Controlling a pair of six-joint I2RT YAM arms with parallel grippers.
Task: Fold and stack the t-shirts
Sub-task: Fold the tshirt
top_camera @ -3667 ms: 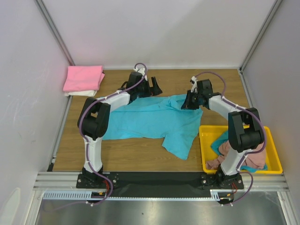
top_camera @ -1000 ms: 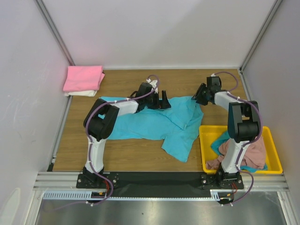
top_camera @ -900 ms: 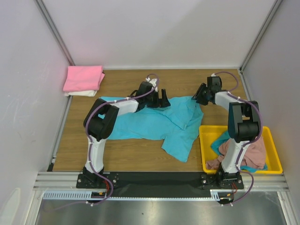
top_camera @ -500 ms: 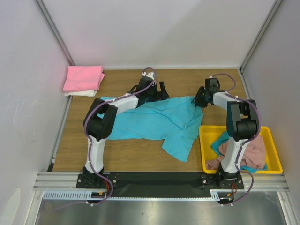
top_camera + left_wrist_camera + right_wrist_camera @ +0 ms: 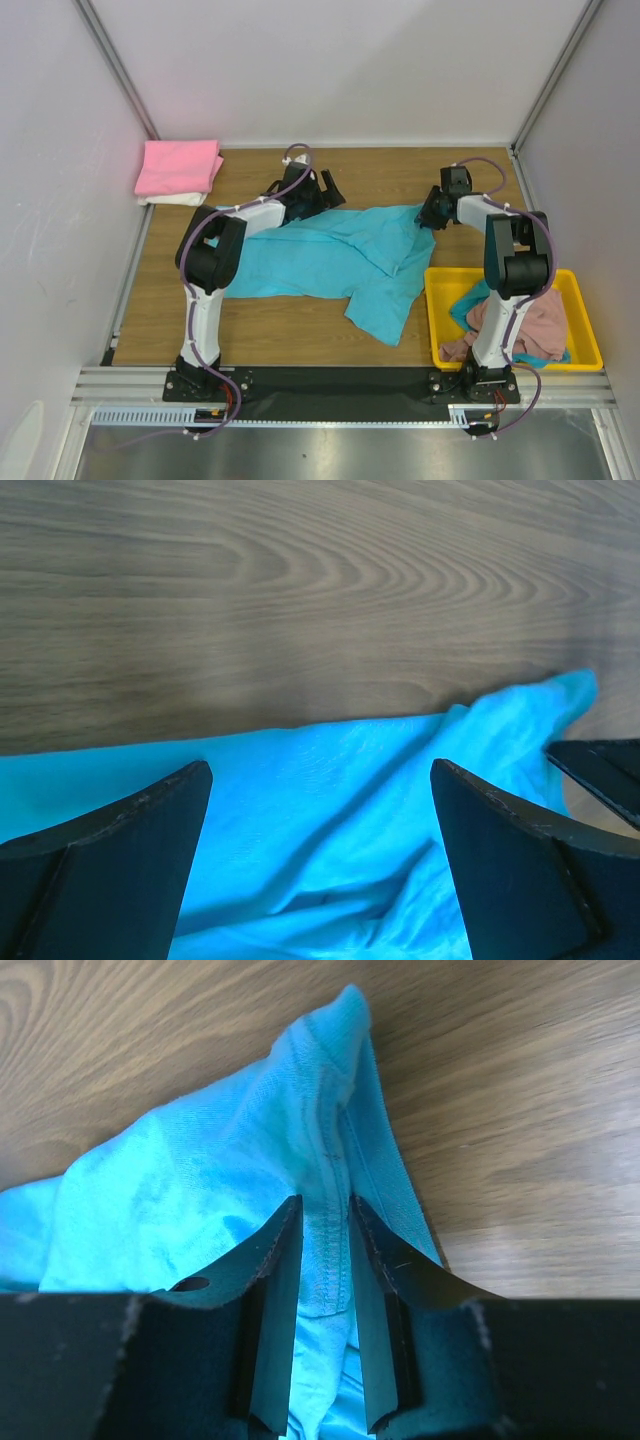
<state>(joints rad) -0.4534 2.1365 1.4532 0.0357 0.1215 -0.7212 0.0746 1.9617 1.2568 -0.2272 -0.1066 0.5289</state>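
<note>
wood table, turquoise t-shirt spread mid-table | right gripper pinching its far-right hem, probably gripped | left gripper wide open, empty | next: left grabs far edge, fold

Shirt mid-table — tray right, stack far-left.

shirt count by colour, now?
turquoise shirt: 1, spread on the table
bright pink shirt: 1, folded, top of stack
cream shirt: 1, under it
dusty pink shirt: 1, in the tray
teal shirt: 1, in the tray
Total: 5
</note>
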